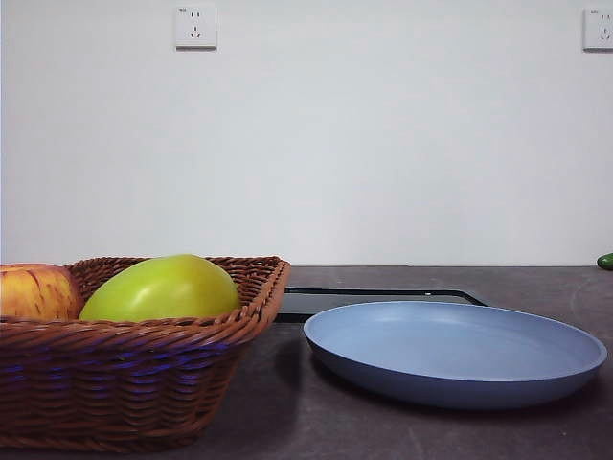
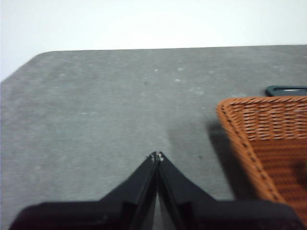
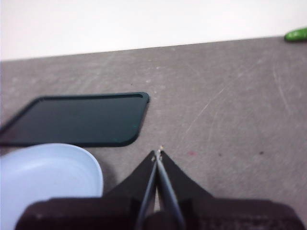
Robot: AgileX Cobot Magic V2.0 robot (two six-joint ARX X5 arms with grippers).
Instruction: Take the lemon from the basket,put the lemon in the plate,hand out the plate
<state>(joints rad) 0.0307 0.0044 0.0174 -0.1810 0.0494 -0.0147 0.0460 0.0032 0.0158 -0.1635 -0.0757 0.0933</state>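
Note:
The brown wicker basket stands at the front left of the table; one corner of it shows in the left wrist view. The lemon is hidden from view. The light blue plate lies empty to the right of the basket; its edge shows in the right wrist view. My left gripper is shut and empty over bare table beside the basket. My right gripper is shut and empty over bare table beside the plate. Neither arm shows in the front view.
A large yellow-green fruit and a red-yellow apple sit in the basket. A flat black tray lies behind the plate, also in the right wrist view. A small green thing lies at the far right.

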